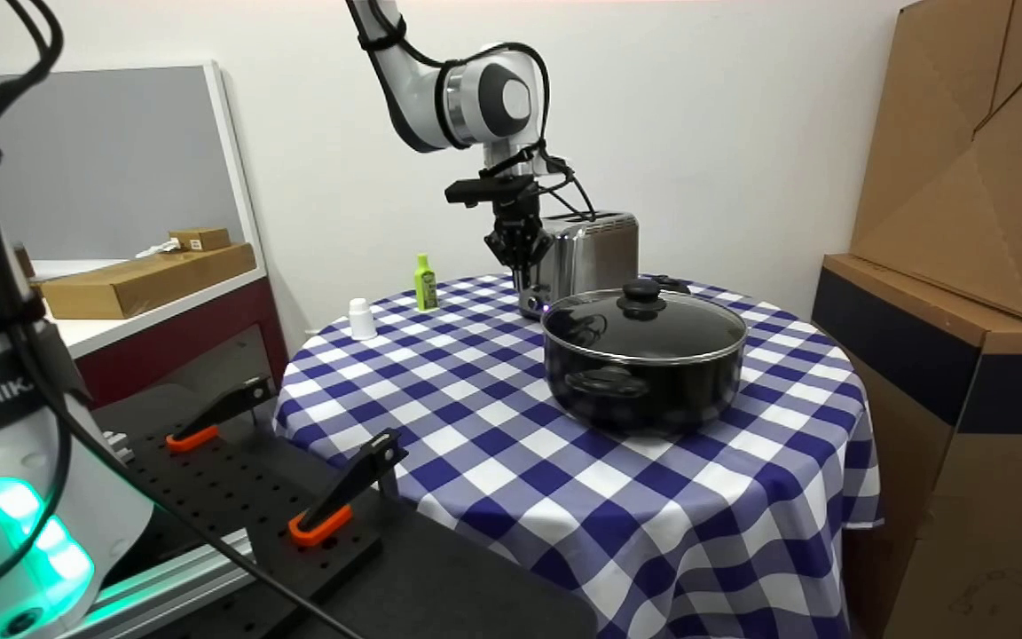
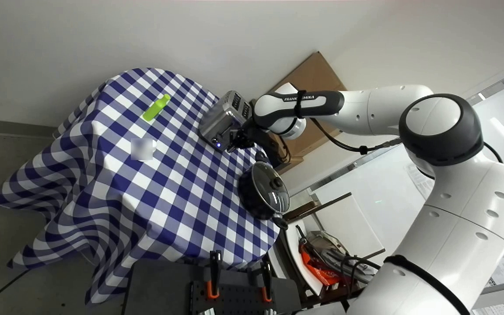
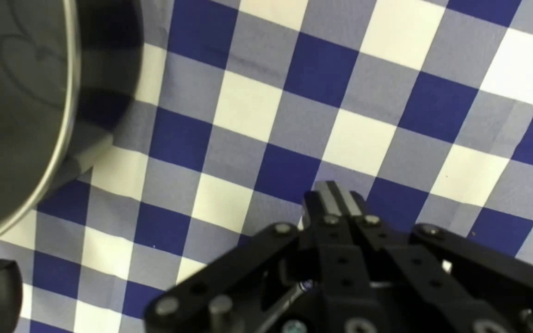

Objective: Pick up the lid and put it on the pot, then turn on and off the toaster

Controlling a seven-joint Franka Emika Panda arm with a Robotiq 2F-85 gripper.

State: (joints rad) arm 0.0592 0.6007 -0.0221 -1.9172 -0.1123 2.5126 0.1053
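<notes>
The glass lid (image 1: 688,330) sits on the black pot (image 1: 653,395), black knob up. Both also show in an exterior view, the lid (image 2: 273,192) on the pot (image 2: 252,199), and the lid's rim (image 3: 70,92) is at the left of the wrist view. The silver toaster (image 1: 604,253) stands behind the pot with a small blue-violet light on its front, also seen in an exterior view (image 2: 217,122). My gripper (image 1: 522,282) points down beside the toaster's front face. In the wrist view its fingertips (image 3: 338,196) are together with nothing visible between them. Any contact with the toaster is hidden.
A green bottle (image 1: 425,288) and a white container (image 1: 362,319) stand on the checkered tablecloth (image 1: 493,413) left of the toaster. A dark handle is at the back of the pot. Large cardboard boxes (image 1: 963,169) stand beside the table. Black clamps (image 1: 347,488) are at the robot's base.
</notes>
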